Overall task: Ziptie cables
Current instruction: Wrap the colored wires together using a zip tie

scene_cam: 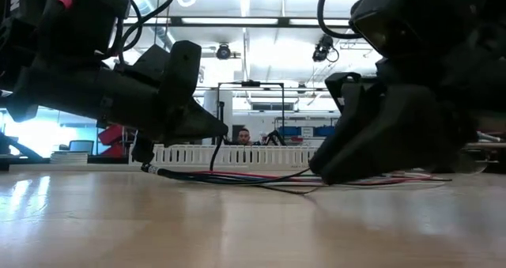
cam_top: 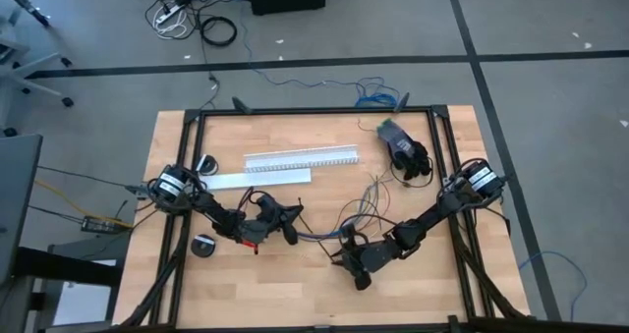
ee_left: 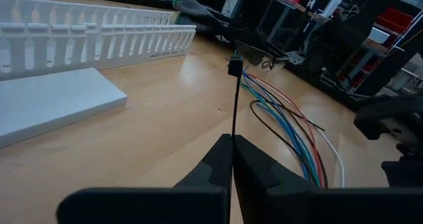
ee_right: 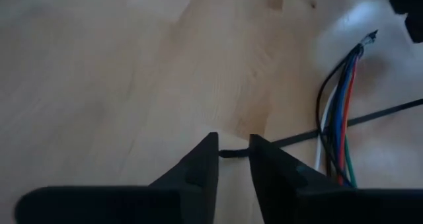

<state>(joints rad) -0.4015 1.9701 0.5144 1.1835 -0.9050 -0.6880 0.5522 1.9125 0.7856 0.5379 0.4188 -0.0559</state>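
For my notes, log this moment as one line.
left gripper: shut on ziptie | right gripper: jaws around ziptie's other end | cables: on table

Two dark jointed arms, black cords, silver base bands.

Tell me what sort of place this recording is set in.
Probably a robotics lab or workshop: a wooden table in a black frame on a grey floor, loose cords behind it, and shelving with red bins beyond.

We see a pale, smooth wooden counter (cam_top: 295, 294) with a soft sheen, a matt white slotted plastic channel (ee_left: 92, 36), and a thin black plastic ziptie (ee_left: 234, 105) beside glossy-sheathed coloured cables (ee_left: 291, 135).
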